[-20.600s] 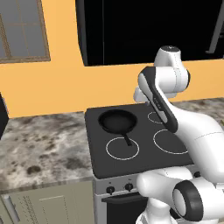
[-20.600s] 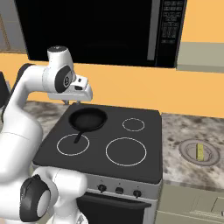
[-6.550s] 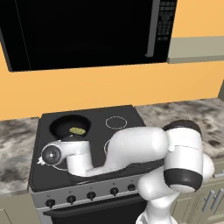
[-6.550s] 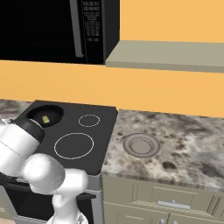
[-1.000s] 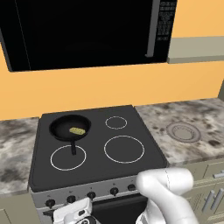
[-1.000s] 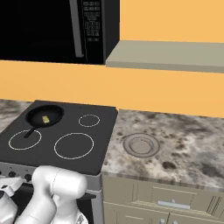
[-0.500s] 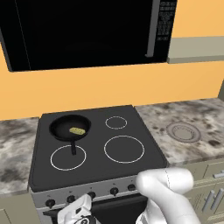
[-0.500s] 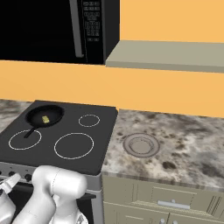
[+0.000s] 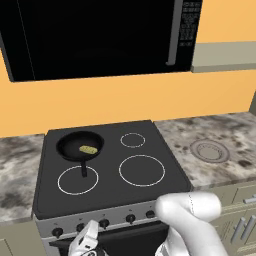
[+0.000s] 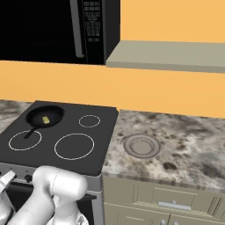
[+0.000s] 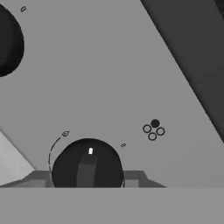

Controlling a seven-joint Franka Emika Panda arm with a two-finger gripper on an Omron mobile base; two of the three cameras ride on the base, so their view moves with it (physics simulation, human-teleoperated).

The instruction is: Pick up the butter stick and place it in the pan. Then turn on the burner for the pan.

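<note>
A: Reporting item positions. The butter stick (image 9: 88, 149) lies flat inside the pan (image 9: 80, 145), near the middle of its floor. The pan sits on the rear left burner of the black stove (image 9: 111, 195), with its short handle (image 9: 83, 169) pointing toward the front left burner ring (image 9: 78, 179). In the right base view, the butter stick (image 10: 45, 119) again rests within the pan (image 10: 45, 116).

B: Confirm gripper location and jaw condition.

A: The gripper (image 9: 86, 245) is low at the stove front, level with the row of control knobs (image 9: 104, 223). In the hand view, a round black knob (image 11: 87, 165) with a white index mark stands directly ahead, close to the camera. The jaw condition cannot be determined; the fingertips are not distinguishable from the knob.

B: Other items?

A: A flat grey ringed disc (image 9: 209, 150) lies on the mottled counter (image 9: 225, 140) to the right of the stove, well apart from the pan. A black microwave (image 9: 95, 37) hangs above the stove.
</note>
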